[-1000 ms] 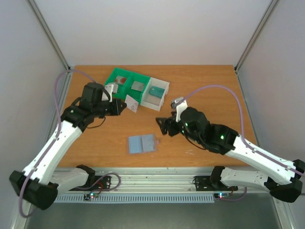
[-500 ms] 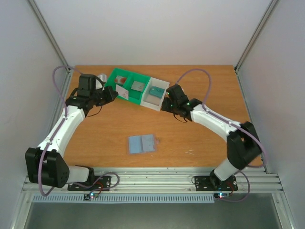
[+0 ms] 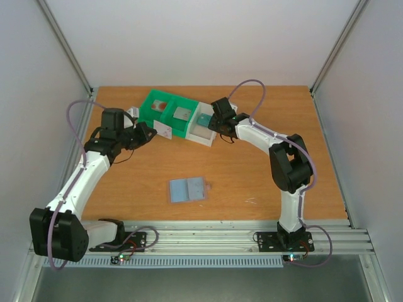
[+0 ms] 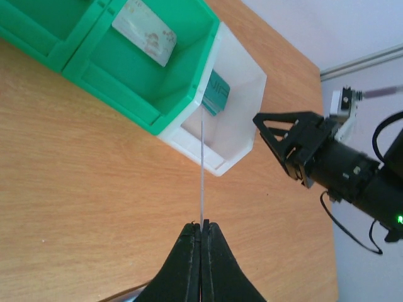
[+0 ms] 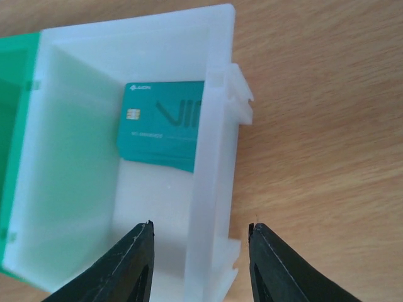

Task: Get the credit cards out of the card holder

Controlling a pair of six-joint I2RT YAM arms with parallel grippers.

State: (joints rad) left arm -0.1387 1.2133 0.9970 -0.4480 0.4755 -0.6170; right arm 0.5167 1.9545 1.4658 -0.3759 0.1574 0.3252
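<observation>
The card holder [image 3: 188,189], slate-blue, lies open and flat on the table in front of both arms. My left gripper [image 3: 150,133] [image 4: 201,225] is shut on a white credit card with a red-pink patch [image 3: 165,130]. In the left wrist view that credit card [image 4: 201,176] shows edge-on, held above the table just in front of the tray. My right gripper [image 3: 219,128] [image 5: 200,230] is open. Its fingers stand either side of the right wall of the white compartment [image 5: 211,157], apart from it.
A green-and-white three-compartment tray [image 3: 151,100] [image 4: 119,78] sits at the back. A teal card [image 5: 160,126] [image 4: 217,94] lies in its white compartment, a grey card [image 4: 145,31] in the middle green one, and a reddish item [image 3: 160,106] in the far-left one.
The right arm swung from mid-table out to the tray's white end while its jaws narrowed. The left gripper, still holding the card, drew back left beside the tray.
</observation>
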